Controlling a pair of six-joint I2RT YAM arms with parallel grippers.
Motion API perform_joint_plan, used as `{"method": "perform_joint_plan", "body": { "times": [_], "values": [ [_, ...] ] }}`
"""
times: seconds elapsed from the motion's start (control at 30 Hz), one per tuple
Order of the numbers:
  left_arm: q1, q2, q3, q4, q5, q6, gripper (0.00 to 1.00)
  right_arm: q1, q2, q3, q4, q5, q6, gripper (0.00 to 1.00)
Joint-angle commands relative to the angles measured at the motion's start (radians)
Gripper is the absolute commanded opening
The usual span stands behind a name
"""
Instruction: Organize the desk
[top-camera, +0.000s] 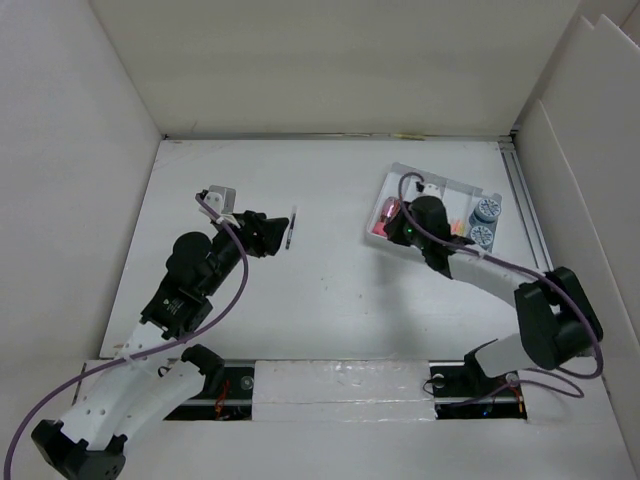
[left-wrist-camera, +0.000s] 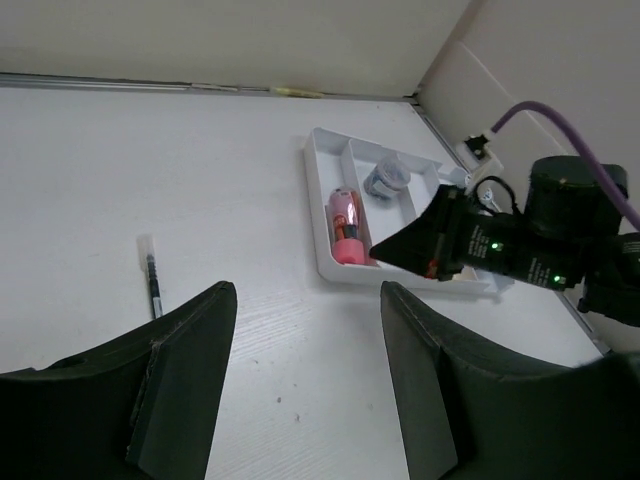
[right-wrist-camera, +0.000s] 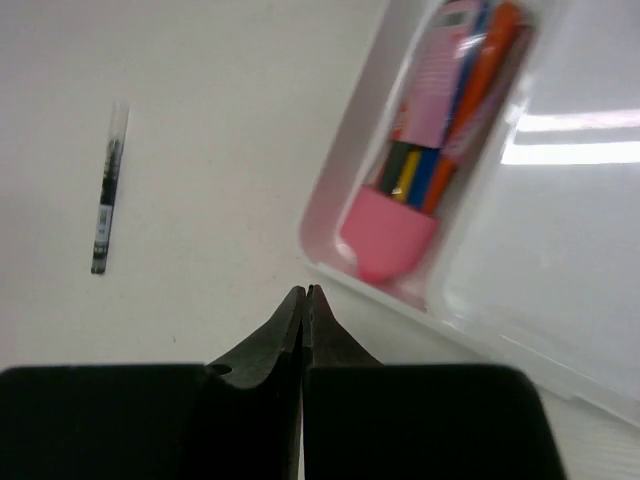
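The desk (top-camera: 330, 290) is a plain white tabletop between white panel walls. A thin black and clear pen refill (top-camera: 291, 227) lies on it left of centre. My left gripper (top-camera: 275, 235) is open and empty just left of the refill, which shows ahead of the left finger in the left wrist view (left-wrist-camera: 152, 285). My right gripper (top-camera: 398, 236) is shut and empty. Its tips (right-wrist-camera: 305, 292) hover at the near left corner of a white compartmented tray (right-wrist-camera: 345, 140). A pink-capped bundle of pens (right-wrist-camera: 410, 150) lies in the tray's left compartment.
The tray (top-camera: 440, 180) sits at the desk's back right, close to the right wall rail. Two blue-grey round rolls (top-camera: 485, 210) sit in its right compartments. White panel walls close the back and sides. The arms' bases stand along the near edge.
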Motion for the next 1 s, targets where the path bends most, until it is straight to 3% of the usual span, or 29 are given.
{"method": "perform_joint_plan", "body": {
  "times": [0.0, 0.13, 0.27, 0.47, 0.57, 0.97],
  "values": [
    [-0.002, -0.007, 0.033, 0.035, -0.007, 0.017, 0.55, 0.149, 0.103, 0.098, 0.041, 0.096, -0.025, 0.00],
    [-0.002, -0.007, 0.035, 0.038, 0.004, 0.009, 0.55, 0.304, 0.290, 0.270, 0.030, 0.162, -0.047, 0.01],
    [-0.002, -0.031, 0.030, 0.041, 0.008, 0.005, 0.55, 0.398, 0.435, 0.432, -0.031, 0.216, -0.079, 0.29],
    [-0.002, -0.066, 0.025, 0.045, 0.025, -0.008, 0.56, 0.457, 0.637, 0.692, -0.219, 0.239, -0.116, 0.57],
    [-0.002, -0.077, 0.024, 0.044, 0.016, -0.008, 0.56, 0.468, 0.703, 0.773, -0.250, 0.263, -0.114, 0.67],
    [-0.002, -0.093, 0.019, 0.045, 0.022, -0.014, 0.56, 0.468, 0.820, 0.898, -0.310, 0.289, -0.102, 0.70]
  ]
}}
